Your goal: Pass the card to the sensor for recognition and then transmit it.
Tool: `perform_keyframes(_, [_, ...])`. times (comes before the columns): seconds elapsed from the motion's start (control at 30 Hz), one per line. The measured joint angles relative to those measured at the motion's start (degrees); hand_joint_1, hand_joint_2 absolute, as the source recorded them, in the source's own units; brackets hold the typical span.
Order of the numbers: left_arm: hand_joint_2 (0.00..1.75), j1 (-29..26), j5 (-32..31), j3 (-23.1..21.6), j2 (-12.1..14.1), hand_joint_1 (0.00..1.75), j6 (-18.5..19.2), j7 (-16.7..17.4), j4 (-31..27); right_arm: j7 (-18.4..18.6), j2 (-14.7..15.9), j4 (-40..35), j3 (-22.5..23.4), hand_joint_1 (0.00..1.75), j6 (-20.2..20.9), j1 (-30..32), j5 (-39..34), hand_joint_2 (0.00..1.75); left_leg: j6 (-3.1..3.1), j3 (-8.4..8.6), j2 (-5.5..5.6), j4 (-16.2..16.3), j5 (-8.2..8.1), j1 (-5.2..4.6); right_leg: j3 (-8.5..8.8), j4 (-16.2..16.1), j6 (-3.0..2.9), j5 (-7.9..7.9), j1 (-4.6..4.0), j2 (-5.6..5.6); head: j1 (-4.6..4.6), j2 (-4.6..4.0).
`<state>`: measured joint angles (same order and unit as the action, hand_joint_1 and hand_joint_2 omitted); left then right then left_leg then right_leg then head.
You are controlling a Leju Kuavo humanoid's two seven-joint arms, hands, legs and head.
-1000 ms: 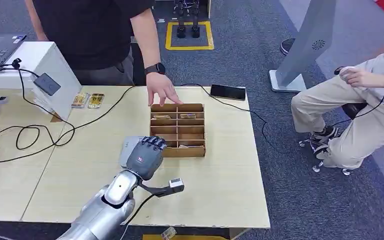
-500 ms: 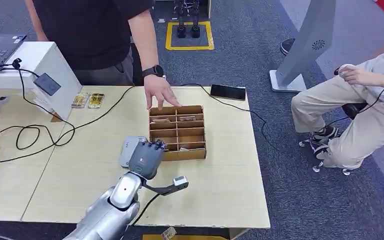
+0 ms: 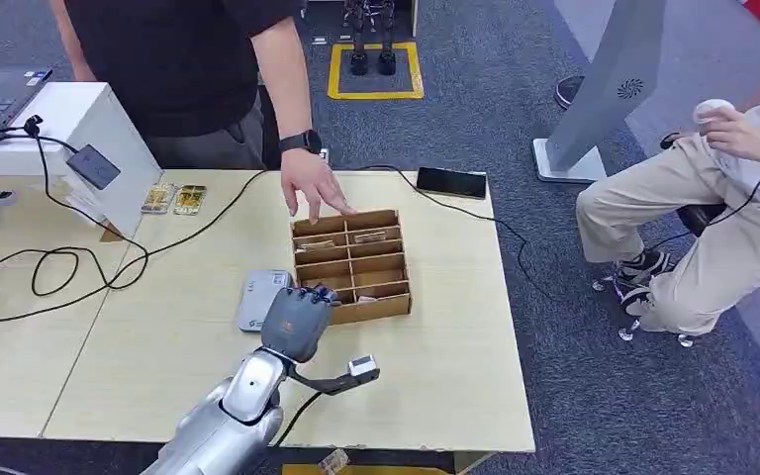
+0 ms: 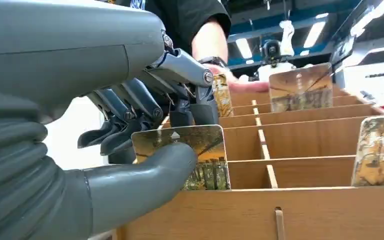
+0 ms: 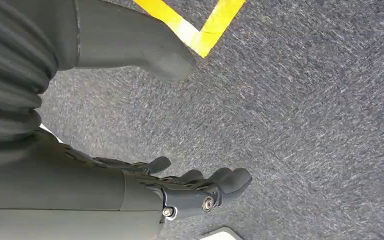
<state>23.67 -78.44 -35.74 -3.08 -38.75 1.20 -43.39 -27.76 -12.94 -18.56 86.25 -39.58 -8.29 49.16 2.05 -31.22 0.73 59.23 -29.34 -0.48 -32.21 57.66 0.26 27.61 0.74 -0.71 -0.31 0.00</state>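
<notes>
Left wrist view: the left hand [image 4: 130, 125] is seen at the wooden organizer [image 4: 300, 210], its thumb and dark fingers [image 4: 125, 107] pinched on a card [image 4: 200, 155] standing in a front compartment. Head view: the organizer is set near the table's [image 3: 455, 376] far edge, a person's hand [image 3: 312, 188] is laid on its far rim, and the grey sensor [image 3: 257, 297] lies just beside it. Right wrist view: the right hand [image 5: 130, 150] is held over carpet, fingers apart and empty.
</notes>
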Motion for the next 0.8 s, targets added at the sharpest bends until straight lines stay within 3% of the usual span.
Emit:
perform_keyframes(0.4, [1.75,-7.7,6.3,7.7,-0.1,1.75,-1.0,-8.5,-18.0,1.3,0.0,-0.5,0.0,0.00,0.0,0.3,1.1,1.75,0.00,-0.01,-0.01,0.0,0.00,0.00,-0.03,0.0,0.00,0.00,0.00,0.00,0.00,0.00])
perform_keyframes(0.53, [1.75,-9.4,13.5,14.1,-3.2,1.75,-1.0,-15.3,-22.3,1.5,-0.2,-1.0,0.7,0.00,0.0,0.3,2.6,1.75,0.00,-0.02,0.01,0.0,0.00,0.00,-0.01,0.0,0.00,0.00,0.00,0.01,0.02,0.00])
perform_keyframes(0.8, [1.75,-10.7,20.6,20.3,-6.8,1.75,-1.0,-18.9,-25.5,2.3,-1.0,-2.7,1.8,0.00,0.0,0.3,3.5,1.75,0.00,-0.02,0.02,0.0,0.00,0.00,-0.02,0.0,0.00,0.00,0.00,0.02,0.04,0.00])
